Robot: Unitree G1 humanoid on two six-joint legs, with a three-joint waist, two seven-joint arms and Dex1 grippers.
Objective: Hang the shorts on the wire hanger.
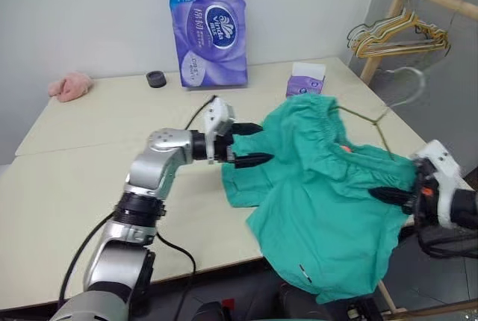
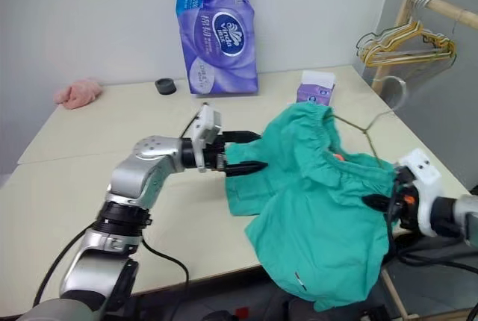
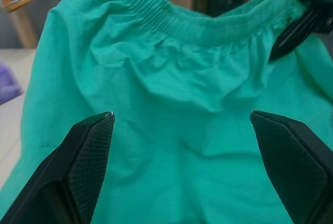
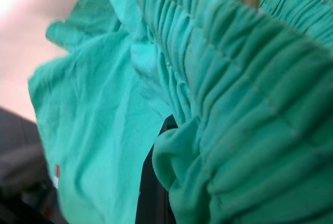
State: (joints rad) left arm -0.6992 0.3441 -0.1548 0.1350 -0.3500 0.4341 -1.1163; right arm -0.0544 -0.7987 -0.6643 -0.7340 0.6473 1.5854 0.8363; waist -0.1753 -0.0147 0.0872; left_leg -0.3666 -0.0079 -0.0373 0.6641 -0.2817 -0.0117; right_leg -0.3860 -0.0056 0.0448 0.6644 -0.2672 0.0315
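The teal-green shorts (image 1: 321,187) hang held up over the table's right side, one leg hanging over the front edge. The thin wire hanger (image 1: 367,118) runs into their gathered waistband, and its hook (image 1: 409,82) sticks out past the table's right edge. My left gripper (image 1: 263,143) points level at the shorts' left edge, open, with nothing between its fingers (image 3: 88,166); in the left wrist view the cloth (image 3: 182,104) lies just ahead of them. My right gripper (image 1: 392,195) is shut on the shorts at their right side, by the waistband (image 4: 244,94).
A tall purple tissue pack (image 1: 209,22) stands at the back of the table (image 1: 89,179), with a small purple box (image 1: 306,80), a black ring (image 1: 155,78) and a pink cloth (image 1: 71,86). A wooden rack with bunched gold hangers (image 1: 399,33) stands at the far right.
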